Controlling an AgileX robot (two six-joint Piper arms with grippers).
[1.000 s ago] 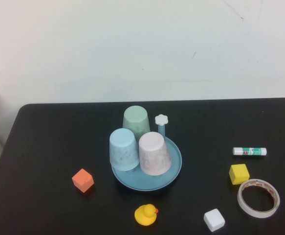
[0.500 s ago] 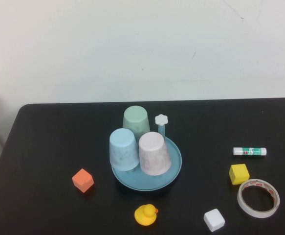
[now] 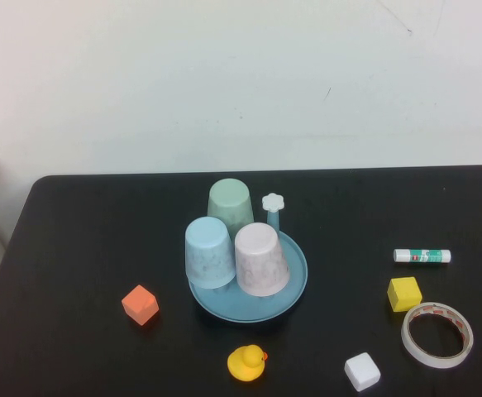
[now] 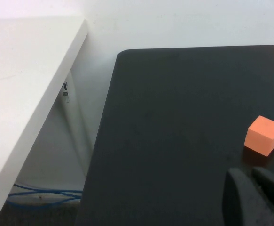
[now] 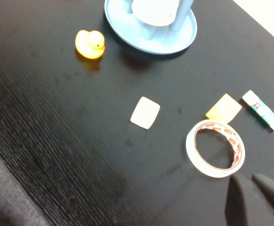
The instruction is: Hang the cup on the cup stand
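Observation:
The pale pink cup sits upside down over a peg at the front right of the round blue cup stand, mid-table in the high view. A light blue cup and a pale green cup are inverted beside it; one white flower cap stands bare. Neither arm shows in the high view. My left gripper is shut and empty over the table's left part, close to an orange cube. My right gripper is shut and empty just beyond a tape roll; the stand lies far from it.
Around the stand lie the orange cube, a yellow duck, a white cube, a yellow cube, the tape roll and a glue stick. A white surface flanks the table's left edge.

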